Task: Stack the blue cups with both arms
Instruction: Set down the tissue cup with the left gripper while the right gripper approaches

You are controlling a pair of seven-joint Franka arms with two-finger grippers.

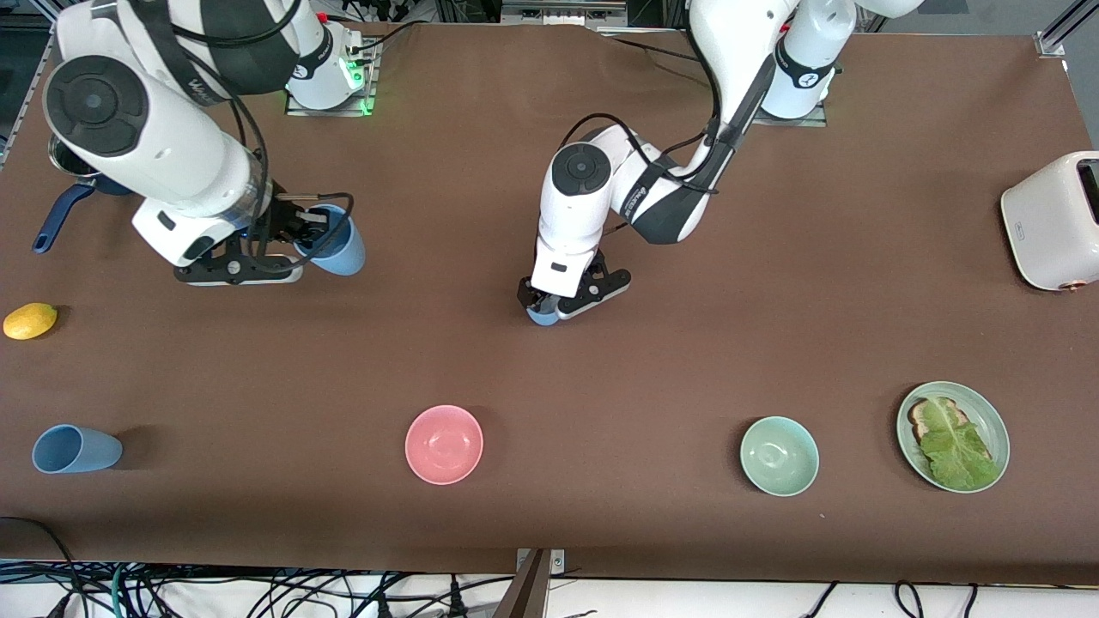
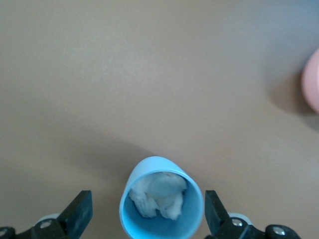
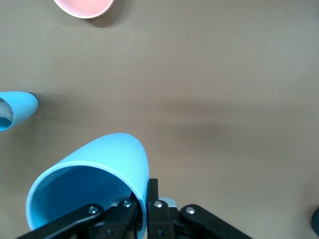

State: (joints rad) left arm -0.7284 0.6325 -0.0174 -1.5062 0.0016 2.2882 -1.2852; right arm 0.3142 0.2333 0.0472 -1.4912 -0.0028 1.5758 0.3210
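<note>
My right gripper [image 1: 302, 232] is shut on the rim of a blue cup [image 1: 342, 249] and holds it tilted above the table at the right arm's end; it also shows in the right wrist view [image 3: 148, 196] pinching the cup's wall [image 3: 99, 164]. My left gripper [image 1: 549, 307] is open, down over a second blue cup [image 1: 540, 318] at mid-table. In the left wrist view its fingers [image 2: 82, 209] flank this upright cup [image 2: 162, 229], apart from it; white stuffing lies inside. That cup also shows in the right wrist view [image 3: 17, 107]. A third blue cup [image 1: 75, 449] stands upright near the front camera.
A pink bowl [image 1: 444, 444], a pale green bowl [image 1: 779, 455] and a plate with toast and lettuce [image 1: 987, 412] line the edge nearest the front camera. A lemon [image 1: 30, 320] and a blue-handled pot [image 1: 64, 215] are at the right arm's end, a toaster [image 1: 1052, 219] at the left arm's.
</note>
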